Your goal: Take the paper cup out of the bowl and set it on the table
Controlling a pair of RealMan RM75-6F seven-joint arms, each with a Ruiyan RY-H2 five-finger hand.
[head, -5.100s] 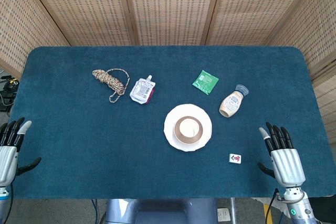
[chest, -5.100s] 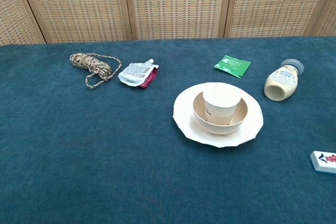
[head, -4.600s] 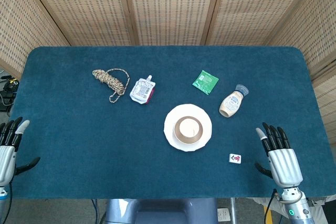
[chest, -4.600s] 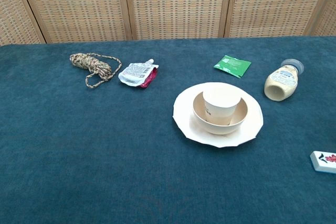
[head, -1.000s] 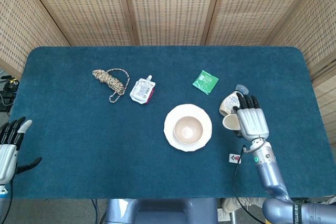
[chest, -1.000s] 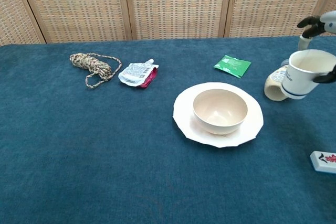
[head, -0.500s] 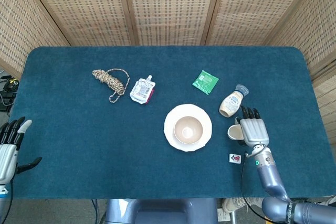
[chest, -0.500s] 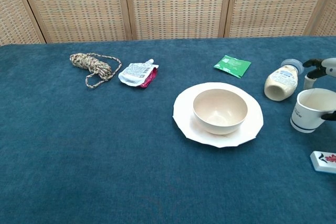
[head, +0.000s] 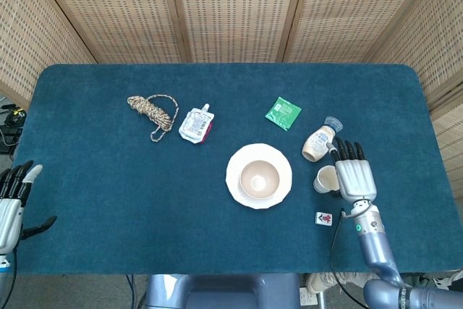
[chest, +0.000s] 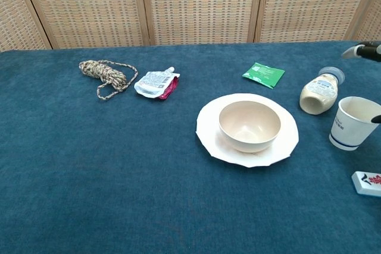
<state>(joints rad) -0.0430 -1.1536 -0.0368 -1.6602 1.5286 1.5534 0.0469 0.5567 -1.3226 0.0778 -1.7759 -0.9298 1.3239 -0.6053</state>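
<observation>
The white paper cup (head: 325, 179) (chest: 354, 122) stands upright on the blue table (head: 108, 179), right of the empty cream bowl (head: 259, 178) (chest: 249, 125), which sits on a white plate (head: 235, 179) (chest: 208, 136). My right hand (head: 354, 176) hovers just right of the cup with fingers stretched out and holds nothing. The chest view shows only its fingertips (chest: 363, 50) at the right edge, one overlapping the cup's rim. At the table's near left corner, my left hand (head: 11, 204) rests open with nothing in it.
A lying sauce bottle (head: 320, 141) (chest: 319, 94) is just behind the cup. A mahjong tile (head: 324, 218) (chest: 368, 183) lies in front of it. A green packet (head: 283, 113), a drink pouch (head: 195, 124) and a coiled rope (head: 152, 110) lie farther back.
The right hand carried the cup from the bowl down to the table, then let go; its fingers have now spread away from the cup. The left hand stayed still.
</observation>
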